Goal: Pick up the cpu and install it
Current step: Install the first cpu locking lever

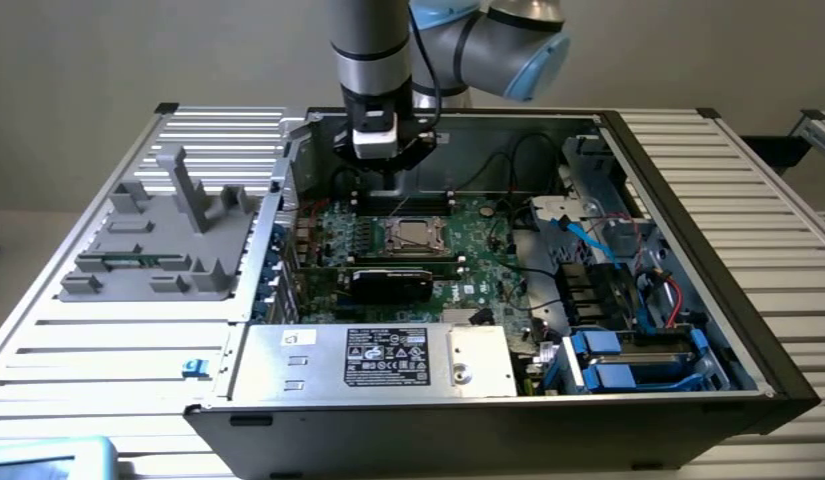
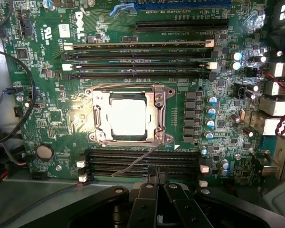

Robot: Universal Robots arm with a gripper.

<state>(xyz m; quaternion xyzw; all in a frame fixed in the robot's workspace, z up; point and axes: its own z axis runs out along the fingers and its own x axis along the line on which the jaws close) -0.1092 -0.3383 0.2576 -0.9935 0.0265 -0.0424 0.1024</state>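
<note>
Slatted metal table (image 1: 105,350), open black computer case (image 1: 519,440): black gripper (image 2: 157,183), fingers pressed together and empty, hovers over the green motherboard (image 2: 47,118); shiny silver square cpu (image 2: 128,116) lies in its metal-framed socket (image 2: 98,114) just beyond the fingertips.

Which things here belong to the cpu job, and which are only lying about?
Job:
cpu, sitting in the socket
hand, above the socket

Lying about:
graphics card
power supply
grey tray
memory slots

Green motherboard (image 2: 52,114), black graphics card (image 1: 389,283), labelled power supply (image 1: 385,358), grey fixture (image 1: 159,245) on slatted table (image 1: 105,350)
</note>
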